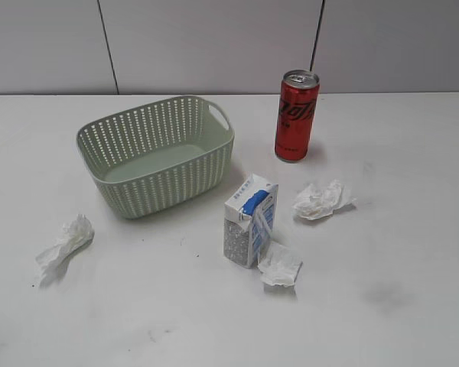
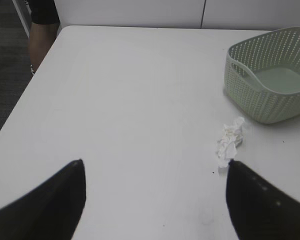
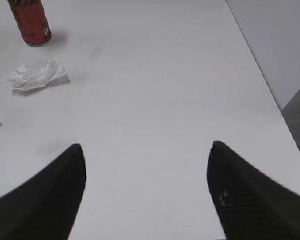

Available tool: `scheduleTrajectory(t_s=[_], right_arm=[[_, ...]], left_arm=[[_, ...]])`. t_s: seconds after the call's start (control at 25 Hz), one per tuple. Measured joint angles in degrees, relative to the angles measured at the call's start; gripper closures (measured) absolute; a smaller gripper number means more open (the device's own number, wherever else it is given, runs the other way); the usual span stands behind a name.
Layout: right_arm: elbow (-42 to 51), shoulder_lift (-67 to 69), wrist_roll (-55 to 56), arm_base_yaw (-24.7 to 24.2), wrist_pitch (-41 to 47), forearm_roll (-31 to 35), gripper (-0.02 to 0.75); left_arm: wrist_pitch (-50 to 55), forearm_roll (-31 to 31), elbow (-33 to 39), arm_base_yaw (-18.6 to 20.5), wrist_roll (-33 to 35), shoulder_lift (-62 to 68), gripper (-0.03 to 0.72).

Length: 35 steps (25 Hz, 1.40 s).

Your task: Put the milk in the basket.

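Note:
The milk [image 1: 250,220], a small white carton with a blue patch on top and grey speckled sides, stands upright on the white table in the exterior view, just right of the basket. The pale green perforated basket [image 1: 154,155] is empty; it also shows at the right edge of the left wrist view [image 2: 250,92]. My left gripper [image 2: 155,162] is open and empty over bare table, far left of the basket. My right gripper [image 3: 147,145] is open and empty over bare table at the right side. Neither gripper shows in the exterior view. The milk is out of both wrist views.
A tall red soda can [image 1: 296,116] stands behind the milk; it also shows in the right wrist view [image 3: 31,22]. Crumpled tissues lie left [image 1: 63,246], beside the carton [image 1: 279,265] and right of it [image 1: 321,200]. The table's edges run along the left [image 2: 20,100] and right [image 3: 262,75].

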Motion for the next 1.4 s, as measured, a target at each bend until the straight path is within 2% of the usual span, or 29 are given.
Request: scheduleTrajectory(t_s=[0.6,0.8,0.96,1.12,1.4], right_arm=[[0.00,0.00,-0.03,0.00,0.00,0.00,0.153],[0.00,0.00,-0.03,0.00,0.00,0.00,0.153],[0.00,0.00,0.02,0.00,0.00,0.00,0.151],[0.00,0.00,-0.03,0.00,0.00,0.00,0.151],[0.00,0.00,-0.02,0.00,0.00,0.00,0.151]], left_arm=[[0.00,-0.19,0.00,0.00,0.04,0.00,0.029],[-0.73,-4.07,0.00,0.00,0.04,1.53,0.095],[-6.64,-8.26,-0.88,0.00,1.10,9.20,0.115],[-17.84,-15.30,-3.15,-0.24,8.84,20.29,0.115],[-20.90,-20.35,-13.56,-6.51,15.24,44.21,0.110]])
